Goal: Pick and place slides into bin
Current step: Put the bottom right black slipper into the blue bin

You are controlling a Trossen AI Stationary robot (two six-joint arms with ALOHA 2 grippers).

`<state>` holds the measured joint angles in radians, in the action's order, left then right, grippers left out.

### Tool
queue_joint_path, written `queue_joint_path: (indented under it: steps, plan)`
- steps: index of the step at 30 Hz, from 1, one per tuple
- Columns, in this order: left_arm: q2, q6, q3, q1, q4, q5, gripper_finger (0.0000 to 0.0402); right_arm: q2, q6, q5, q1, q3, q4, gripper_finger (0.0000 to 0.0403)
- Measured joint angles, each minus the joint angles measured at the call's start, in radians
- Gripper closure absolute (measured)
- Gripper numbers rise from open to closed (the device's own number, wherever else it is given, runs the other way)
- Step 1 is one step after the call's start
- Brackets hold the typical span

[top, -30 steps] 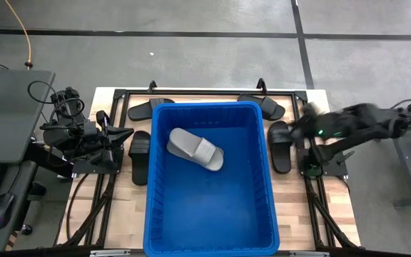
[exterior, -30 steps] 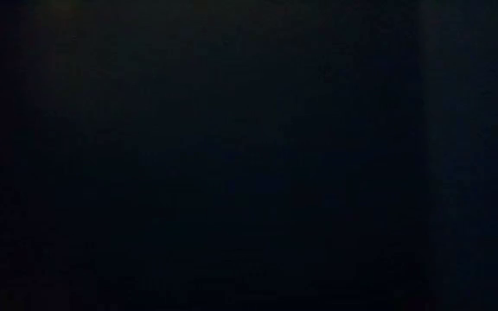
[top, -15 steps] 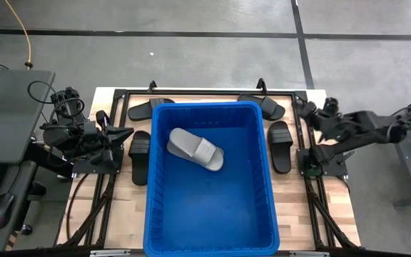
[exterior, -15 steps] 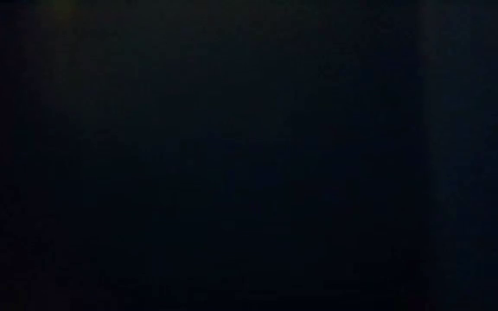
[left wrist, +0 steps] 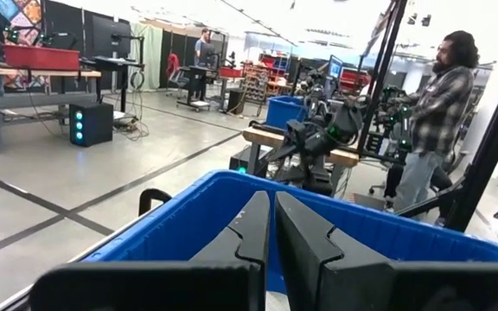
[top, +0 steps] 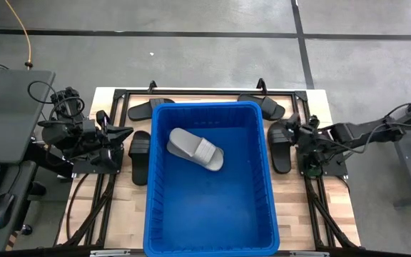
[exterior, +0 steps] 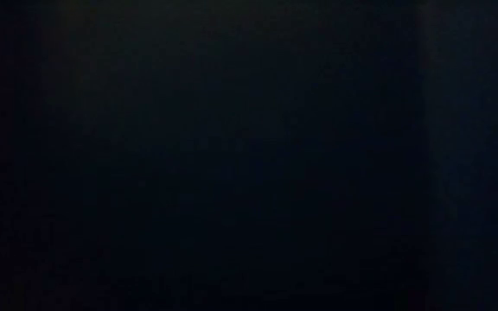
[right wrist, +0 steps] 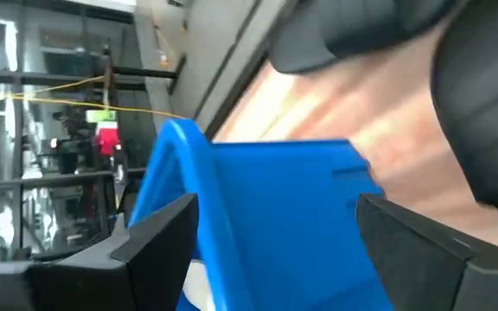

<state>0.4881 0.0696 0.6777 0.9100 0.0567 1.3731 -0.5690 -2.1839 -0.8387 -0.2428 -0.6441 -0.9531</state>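
Right pincer [top: 289, 131] wide open over black slide [top: 280, 145] at bin's [top: 210, 239] 3 o'clock; left pincer [top: 123, 133] narrow, we see it parked at 9.

The low view is almost wholly black; no table, arm, gripper, sandal or tub can be made out in it.
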Motion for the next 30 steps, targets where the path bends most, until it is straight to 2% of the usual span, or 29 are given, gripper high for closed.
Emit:
queue_joint_path:
  steps: [5, 11, 19, 30]
  plan:
    - [0.000, -0.018, 0.000, 0.000, 0.003, 0.008, 0.0387, -0.058, -0.075, 0.000, 0.011, 0.001, -0.031, 0.0103]
    - [0.000, -0.072, 0.000, 0.000, 0.005, 0.008, 0.0387, -0.161, -0.173, 0.181, 0.020, 0.001, -0.135, 0.0103]
    - [0.000, -0.075, 0.000, 0.000, 0.005, 0.008, 0.0387, -0.266, -0.200, 0.295, 0.018, 0.001, -0.153, 0.0103]
    - [-0.001, -0.075, 0.000, 0.000, 0.036, 0.008, 0.0387, -0.390, -0.190, 0.262, 0.018, 0.008, -0.144, 0.0103]
